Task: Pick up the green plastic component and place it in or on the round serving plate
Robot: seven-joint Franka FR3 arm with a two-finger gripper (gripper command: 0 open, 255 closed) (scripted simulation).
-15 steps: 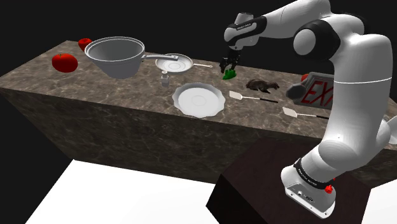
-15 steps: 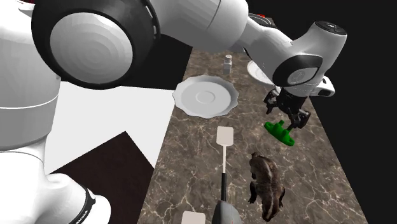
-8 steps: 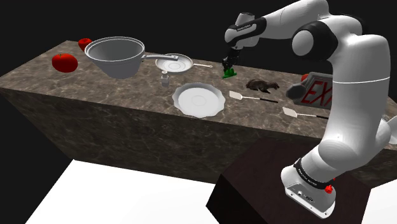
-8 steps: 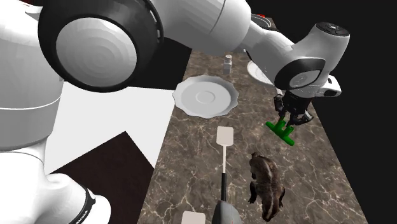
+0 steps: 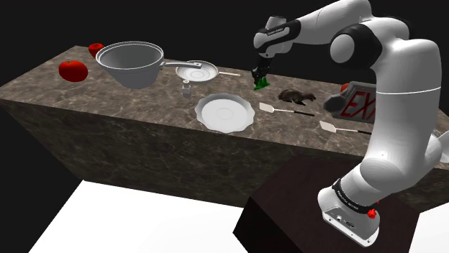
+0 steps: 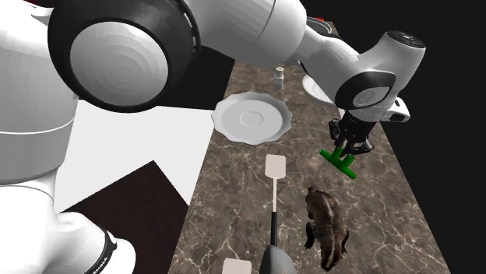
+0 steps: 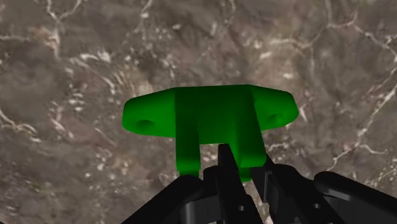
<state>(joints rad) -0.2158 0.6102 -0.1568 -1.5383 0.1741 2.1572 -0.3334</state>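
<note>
Shoulder view: end effector [image 5: 259,75] clamped on green component [image 5: 260,83], beyond round plate [image 5: 224,113], over counter [image 5: 129,98].
Second exterior view: long axis slanting toward lower right, well apart from plate.
Wrist view: stem pinched between fingers, two-holed flange lying crosswise.

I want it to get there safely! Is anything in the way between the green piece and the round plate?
No. In the shoulder view, just bare marble counter lies between the green piece and the round plate.
</note>
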